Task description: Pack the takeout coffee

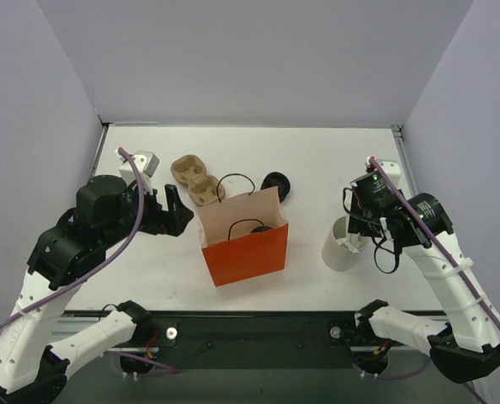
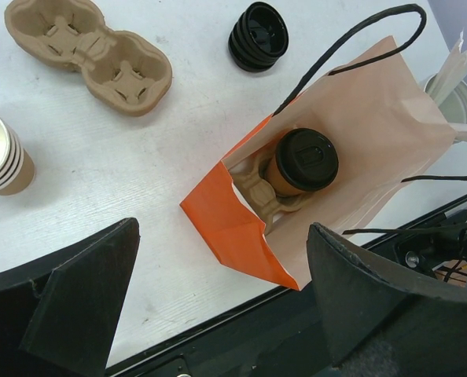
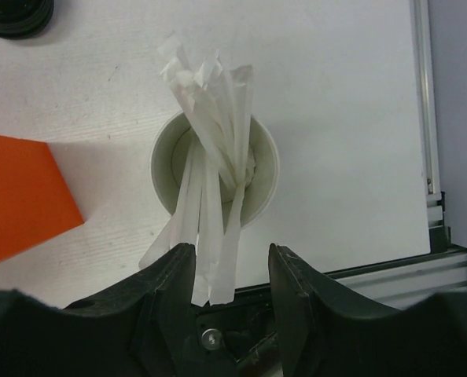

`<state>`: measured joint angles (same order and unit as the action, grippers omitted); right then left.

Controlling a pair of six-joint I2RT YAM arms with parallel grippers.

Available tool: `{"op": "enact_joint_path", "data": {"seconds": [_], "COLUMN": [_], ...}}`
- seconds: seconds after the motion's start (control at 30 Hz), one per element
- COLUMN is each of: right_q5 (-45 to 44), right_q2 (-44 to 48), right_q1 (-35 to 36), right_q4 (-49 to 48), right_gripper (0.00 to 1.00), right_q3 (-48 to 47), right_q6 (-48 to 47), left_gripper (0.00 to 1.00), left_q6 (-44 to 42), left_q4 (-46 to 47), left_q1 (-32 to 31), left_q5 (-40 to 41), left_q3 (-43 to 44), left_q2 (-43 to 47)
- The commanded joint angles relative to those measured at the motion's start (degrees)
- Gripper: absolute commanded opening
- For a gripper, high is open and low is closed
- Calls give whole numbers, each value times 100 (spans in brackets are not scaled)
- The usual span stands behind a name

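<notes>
- The takeout coffee (image 2: 304,160), a tan-brown cup under a round black lid, is seen upright inside the orange bag (image 2: 235,232), seated in a cardboard holder (image 2: 253,192) at the bag's bottom.
- In the top view only a dark patch of the lid is seen through the bag's mouth.
- Raised marks on the lid are too small to be read.
- The bag's mouth is held open, with its 2 black cord handles (image 2: 351,39) arched above it; the bag is set close to the table's near edge (image 2: 218,318).
- The left gripper (image 2: 222,236) is held above the table just left of the bag, its jaws spread wide and gripping nothing.
- Bare table is seen between the bag and the white cup (image 3: 164,169), which is stuffed with paper-wrapped straws (image 3: 214,157).
- The right gripper (image 3: 231,263) is poised over that cup, jaws parted by a narrow gap, with the straw ends lying between them but not pinched.
- The table's right rail (image 3: 422,94) is found near the white cup.
- Behind the bag, a 2nd cardboard holder (image 2: 88,55) and a stack of black lids (image 2: 259,35) are placed well apart.
- A stack of paper cups (image 2: 1,161) is placed at the far left.
</notes>
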<state>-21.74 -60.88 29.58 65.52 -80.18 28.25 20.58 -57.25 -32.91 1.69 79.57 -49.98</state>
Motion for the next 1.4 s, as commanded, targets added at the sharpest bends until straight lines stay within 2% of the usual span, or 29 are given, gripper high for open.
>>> {"op": "enact_joint_path", "data": {"seconds": [0.0, 0.23, 0.53, 1.0, 1.2, 1.37], "right_q5": [504, 363, 389, 539, 556, 583], "right_q2": [173, 340, 349, 340, 314, 375], "right_q1": [-32, -32, -32, -32, -32, -32], "right_q4": [462, 480, 313, 251, 207, 207], "right_gripper": [42, 39, 26, 27, 16, 24], "right_q3": [195, 591, 706, 891, 855, 855], "right_q6": [304, 409, 330, 453, 436, 471], "left_gripper": [97, 97, 97, 97, 97, 97], "left_q6": [-19, -10, -54, -89, -89, -98], "left_q4": [127, 232, 268, 320, 320, 320], "left_q1": [-5, -5, -5, -5, -5, -5], "left_q5": [42, 50, 103, 235, 235, 252], "left_q3": [199, 199, 234, 138, 120, 111], "left_q2": [-82, -179, -249, -179, -179, -153]}}
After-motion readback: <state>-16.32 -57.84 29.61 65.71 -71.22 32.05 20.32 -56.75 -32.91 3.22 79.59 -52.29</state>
